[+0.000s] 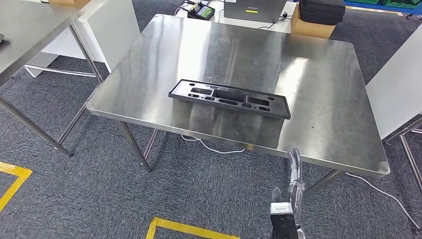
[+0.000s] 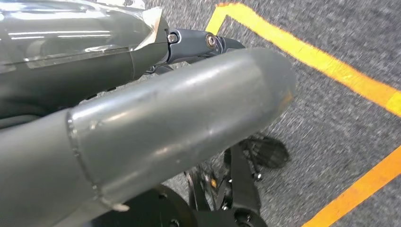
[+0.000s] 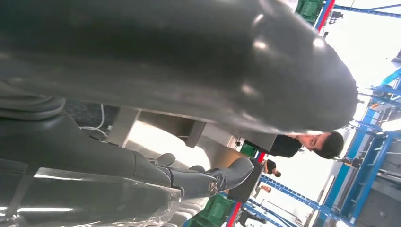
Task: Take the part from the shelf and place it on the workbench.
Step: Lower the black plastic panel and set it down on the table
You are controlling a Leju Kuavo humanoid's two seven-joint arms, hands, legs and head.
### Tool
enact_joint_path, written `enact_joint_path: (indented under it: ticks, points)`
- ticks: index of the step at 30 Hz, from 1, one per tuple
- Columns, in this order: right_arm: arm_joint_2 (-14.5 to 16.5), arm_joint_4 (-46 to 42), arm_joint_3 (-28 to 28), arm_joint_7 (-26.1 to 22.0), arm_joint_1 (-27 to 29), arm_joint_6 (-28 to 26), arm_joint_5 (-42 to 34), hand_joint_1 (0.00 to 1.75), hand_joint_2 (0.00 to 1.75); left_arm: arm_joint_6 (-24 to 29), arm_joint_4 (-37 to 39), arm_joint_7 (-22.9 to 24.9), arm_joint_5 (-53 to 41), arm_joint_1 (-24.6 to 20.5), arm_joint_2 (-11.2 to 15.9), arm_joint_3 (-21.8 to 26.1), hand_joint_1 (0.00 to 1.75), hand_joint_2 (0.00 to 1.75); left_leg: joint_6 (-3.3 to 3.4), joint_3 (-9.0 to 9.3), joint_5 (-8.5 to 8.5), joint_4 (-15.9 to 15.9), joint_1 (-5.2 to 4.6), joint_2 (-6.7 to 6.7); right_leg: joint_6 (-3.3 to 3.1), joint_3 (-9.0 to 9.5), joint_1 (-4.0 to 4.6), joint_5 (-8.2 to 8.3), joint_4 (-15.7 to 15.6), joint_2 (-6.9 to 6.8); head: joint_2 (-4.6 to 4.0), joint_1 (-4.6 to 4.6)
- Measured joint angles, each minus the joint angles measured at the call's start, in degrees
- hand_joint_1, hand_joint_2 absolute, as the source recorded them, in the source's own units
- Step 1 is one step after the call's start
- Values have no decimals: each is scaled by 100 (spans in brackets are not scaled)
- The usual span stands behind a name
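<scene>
— What are your hands doing?

— My right hand [image 1: 294,172] is raised in front of the workbench's near edge, toward its right corner, fingers pointing up, with nothing in it. From my right wrist I see its fingers [image 3: 222,177] stretched out and apart, released, with the thick thumb [image 3: 189,61] across from them. My left hand [image 2: 156,123] hangs over the grey carpet [image 2: 331,123]; the thumb fills most of that view, and I cannot tell whether the fingers are spread or clenched.

— And the part?

— The part [image 1: 230,98], a long black tray-like piece with recesses, lies flat on the workbench [image 1: 318,99]. It sits near the front edge, closer to the left front corner than the right, its long side roughly along that edge. It is well apart from my right hand, beyond it and to its left; neither hand touches it.

— Anything between them?

— Only the bench's front edge and a bare stretch of steel. A white cable [image 1: 214,147] runs on the carpet under the bench.

— What else is around?

— Yellow floor lines [image 1: 189,229] lie near my feet. Another steel table [image 1: 30,35] stands to the left. Past the far edge sit a cardboard box [image 1: 311,27] with a black case [image 1: 321,10] on it. From my right wrist a person [image 3: 312,142] shows among blue racking [image 3: 359,156].
</scene>
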Motion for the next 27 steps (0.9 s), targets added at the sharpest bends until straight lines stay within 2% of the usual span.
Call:
enact_joint_path:
  ticks: [1, 2, 3, 4, 5, 7, 8, 9, 10, 11, 12, 13, 14, 15, 16, 17, 18, 19, 21, 22, 23, 24, 25, 27]
  points:
    - [-4, -4, -2, 2, 1, 0, -1, 0, 0, -3, 0, 0, 0, 0, 0, -2, 0, 0, -16, -58, 54, 4, -3, -1, 23, 297, 3, 115, -394, 0, 0, 1]
    - [-7, -14, -3, 3, -1, 0, 0, 0, 0, -5, 0, 0, 0, -1, 0, -4, 0, 0, -40, -105, 102, 10, -14, -3, 21, 631, 17, 170, -864, 0, 0, 4]
    - [-8, -26, -5, 4, -1, 0, 0, 0, 0, -6, 0, 0, 0, -1, 0, -5, 0, 0, -70, -130, 152, 12, -24, -2, 2, 869, 37, 200, -1231, 3, 0, 0]
    - [-9, -40, -7, 4, -2, 0, 1, 0, 0, -7, 0, -1, 0, -1, 1, -7, 0, 0, -101, -142, 194, 14, -31, -1, -25, 1005, 55, 192, -1470, 9, 0, -1]
    - [-11, -50, -11, 5, -1, 0, 1, 0, 0, -7, 0, -1, 0, -2, 1, -8, 0, 0, -132, -146, 234, 12, -38, 0, -52, 1044, 77, 184, -1574, 14, 0, -5]
    - [-15, -57, -19, 7, 3, 0, 1, 0, 0, -6, 0, -2, 0, 3, 3, -10, 0, 0, -192, -171, 259, 27, -17, -7, -125, 965, 39, 250, -1573, 10, 0, -16]
    - [-15, -58, -21, 8, 6, 1, 1, 0, 0, -5, 0, -2, -2, 7, 5, -13, 0, 0, -224, -215, 135, 112, -1, -16, -183, 925, 14, 301, -1576, -1, 0, -24]
    - [-14, -61, -22, 9, 9, 1, 1, 0, 0, -5, 0, -2, -5, 11, 7, -15, 0, 0, -258, -282, -100, 298, 18, -27, -243, 872, -14, 363, -1582, -14, 0, -36]
    - [-13, -63, -22, 11, 11, 1, 0, 0, 0, -6, 0, -2, -12, 12, 8, -21, 0, 0, -291, -366, -420, 598, 41, -39, -286, 808, -21, 424, -1581, -26, 0, -42]
    - [-13, -64, -22, 14, 20, 1, -2, 0, 0, -8, 0, -2, -28, 14, 9, -29, 0, 0, -326, -450, -734, 967, 58, -42, -315, 736, -9, 483, -1578, -34, 0, -50]
    - [-13, -66, -23, 17, 35, 1, -12, 0, 0, -11, 0, -2, -45, 14, 9, -39, 0, 0, -357, -510, -935, 1325, 78, -45, -320, 676, 1, 539, -1573, -40, 0, -55]
    - [-13, -70, -25, 21, 62, 0, -42, 0, 0, -16, 0, -3, -66, 15, 9, -50, 0, 0, -381, -517, -988, 1580, 100, -46, -311, 616, 8, 593, -1565, -45, 0, -54]
    - [-14, -78, -28, 25, 99, -1, -85, 0, 0, -21, 0, -5, -89, 15, 9, -61, 0, 0, -399, -446, -913, 1663, 123, -45, -291, 557, 11, 640, -1552, -49, 0, -54]
    - [-14, -90, -32, 28, 147, -2, -153, 0, 0, -28, 0, -9, -107, 15, 9, -78, 0, 0, -416, -271, -758, 1541, 148, -44, -271, 498, 10, 682, -1530, -51, 0, -54]
    - [-15, -110, -37, 28, 198, -4, -231, 0, 0, -40, 0, -14, -130, 15, 9, -95, 0, 0, -430, -1, -602, 1232, 175, -45, -248, 435, 6, 715, -1496, -52, 0, -55]
    - [-15, -135, -45, 26, 246, -7, -297, 0, 0, -54, 0, -19, -153, 15, 9, -112, 0, 0, -442, 294, -527, 840, 189, -53, -225, 372, 10, 736, -1455, -52, 0, -57]
    - [-15, -166, -57, 23, 284, -10, -357, 0, 0, -70, 0, -22, -171, 14, 9, -128, 0, 0, -439, 537, -509, 486, 191, -67, -195, 320, 15, 760, -1416, -51, 0, -56]
    - [-13, -198, -71, 21, 312, -13, -394, 0, 0, -83, 0, -25, -190, 13, 10, -137, 0, 0, -428, 680, -541, 242, 179, -80, -154, 281, 21, 786, -1387, -52, 0, -56]
    - [-8, -254, -100, 18, 357, -17, -434, 0, 0, -98, 0, -25, -206, 9, 13, -148, 0, 0, -369, 701, -585, 88, 135, -91, -47, 212, 21, 864, -1366, -51, 0, -55]
    - [-5, -277, -116, 17, 384, -17, -447, 0, 0, -103, 0, -25, -213, 8, 15, -151, 0, 0, -312, 659, -558, 60, 131, -79, -7, 171, 16, 872, -1345, -51, 0, -54]
    - [-5, -299, -133, 17, 415, -19, -457, 0, 0, -107, 0, -24, -218, 5, 17, -155, 0, 0, -236, 608, -516, 36, 126, -68, 7, 93, 12, 810, -1274, -45, 0, -49]
    - [-5, -319, -152, 17, 447, -22, -464, 0, 0, -113, 0, -24, -227, 4, 19, -159, 0, 0, -152, 542, -456, 14, 122, -54, -10, -8, 12, 659, -1116, -40, 0, -37]
    - [-6, -336, -173, 17, 474, -27, -468, 0, 0, -120, 0, -24, -239, 4, 19, -170, 0, 0, -82, 466, -392, 7, 112, -41, -54, -120, 7, 422, -853, -34, 0, -23]
    - [-5, -363, -227, 20, 524, -44, -470, 0, 0, -132, 0, -24, -271, 10, 23, -205, 0, 0, -14, 307, -266, 10, 68, -23, -118, -322, 2, -36, -151, -25, 0, -6]
